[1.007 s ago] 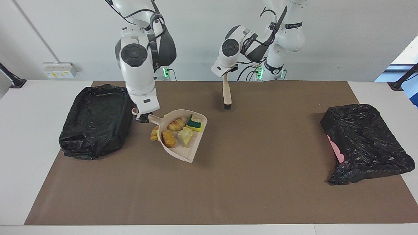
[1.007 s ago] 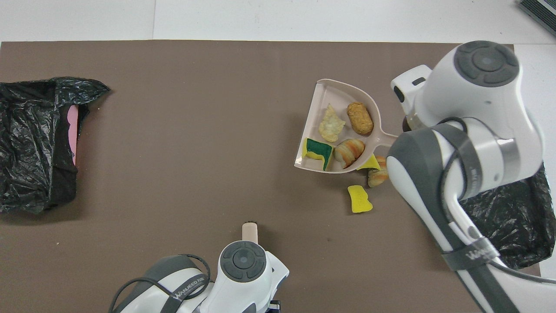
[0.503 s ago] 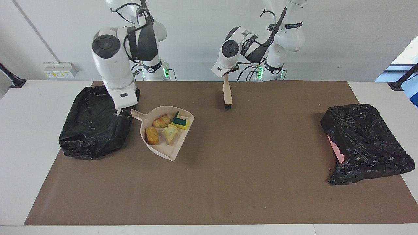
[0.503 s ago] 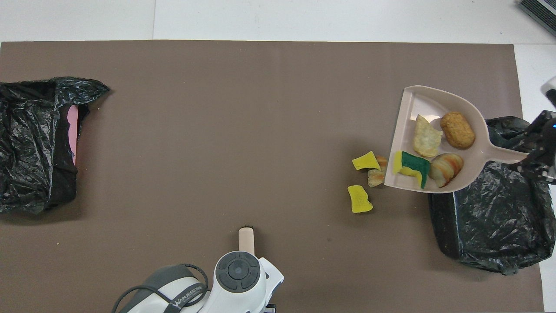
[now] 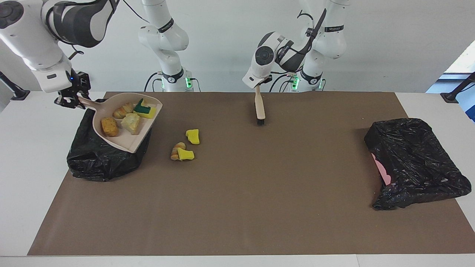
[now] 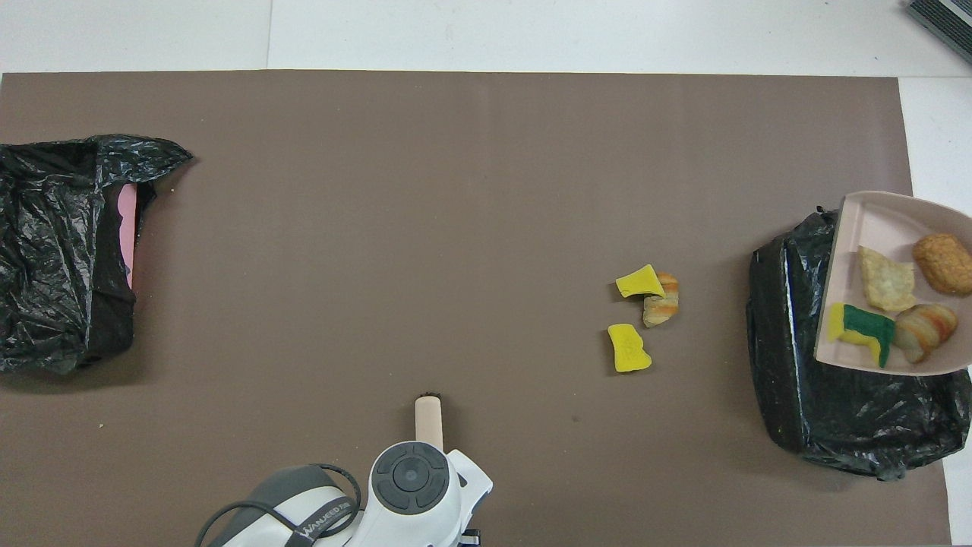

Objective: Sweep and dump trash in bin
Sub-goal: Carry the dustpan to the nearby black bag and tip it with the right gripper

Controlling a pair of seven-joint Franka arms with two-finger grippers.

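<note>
seven pieces of trash are on view. four ride in the beige dustpan (image 5: 122,138): a brown crumbed lump (image 5: 109,127), a striped pastry lump (image 5: 123,110), a pale yellow chunk (image 5: 131,122) and a green-backed sponge (image 5: 144,109) (all four spread across the pan, the sponge near its mouth). three more lie on the brown mat (image 5: 259,193), beside the bin at the right arm's end and toward the middle of the table: a yellow sponge chunk (image 5: 192,136), and just farther from the robots a second yellow chunk (image 5: 185,154) touching a striped pastry lump (image 5: 176,150). dustpan is raised in the air over the black-lined bin (image 5: 96,163) at the right arm's end, its mouth tilted down and toward the table centre; contents not tipped out. right gripper (image 5: 71,99) is clenched on the dustpan handle, up over the bin's outer edge, near the white table margin. left gripper (image 5: 256,86) is clenched on the top of the beige brush (image 5: 259,107), which hangs upright with its black bristles at the mat, near the robots' edge and about midway along it; that arm waits. a second black-bagged bin (image 5: 415,163) sits at the left arm's end of the mat, a strip of pink showing at its rim, well apart from all trash. overhead view shows only part of the pan at the picture's edge (image 6: 873,228), over the bin liner.
</note>
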